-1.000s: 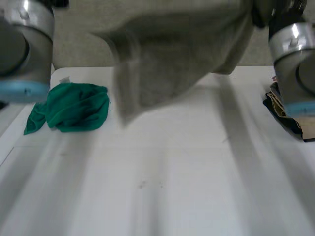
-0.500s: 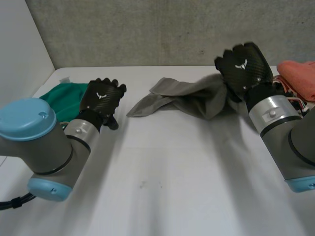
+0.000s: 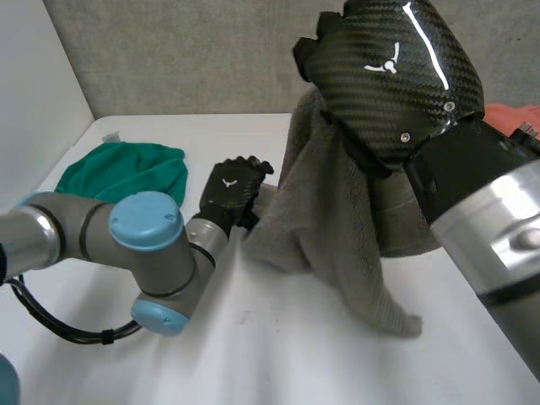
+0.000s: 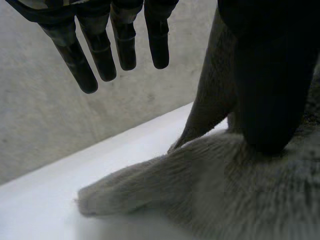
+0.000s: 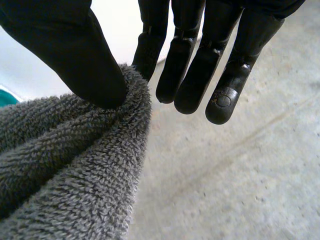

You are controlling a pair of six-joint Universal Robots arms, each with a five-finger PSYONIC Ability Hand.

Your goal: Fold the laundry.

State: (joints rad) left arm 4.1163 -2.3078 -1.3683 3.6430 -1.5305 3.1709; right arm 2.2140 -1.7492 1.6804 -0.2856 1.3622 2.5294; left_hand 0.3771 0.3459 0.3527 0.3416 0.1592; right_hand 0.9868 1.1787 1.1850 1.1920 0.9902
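Pinching a fold of the grey towel (image 5: 65, 165) between its thumb (image 5: 70, 55) and the nearest finger, the right hand (image 3: 392, 80) is held high above the counter (image 3: 278, 346). Its other fingers (image 5: 200, 75) reach out straight and clear of the pile. From that pinch the towel hangs down in a long drape. Its lower end trails onto the counter in front of the right arm (image 3: 498, 245), and more of it bunches behind that arm.

The left hand (image 3: 229, 192) sits low at the side of the towel nearest the green cloth, where the fabric meets the counter. In its wrist view the fingers (image 4: 100, 50) are straight, spread and free of the towel, with bare counter and a rounded lobe of towel beyond them. Only the thumb (image 4: 265, 90) comes down onto the fabric, so this hand is relaxed and touching, with nothing gripped. The left arm (image 3: 148, 245) reaches in across the counter from the robot's left side.

A green cloth (image 3: 126, 173) lies crumpled on the counter beyond the left arm, near the far corner and apart from the towel. An orange cloth (image 3: 515, 118) peeks out past the right arm at the robot's right side. A grey wall (image 3: 186, 59) stands behind the counter.
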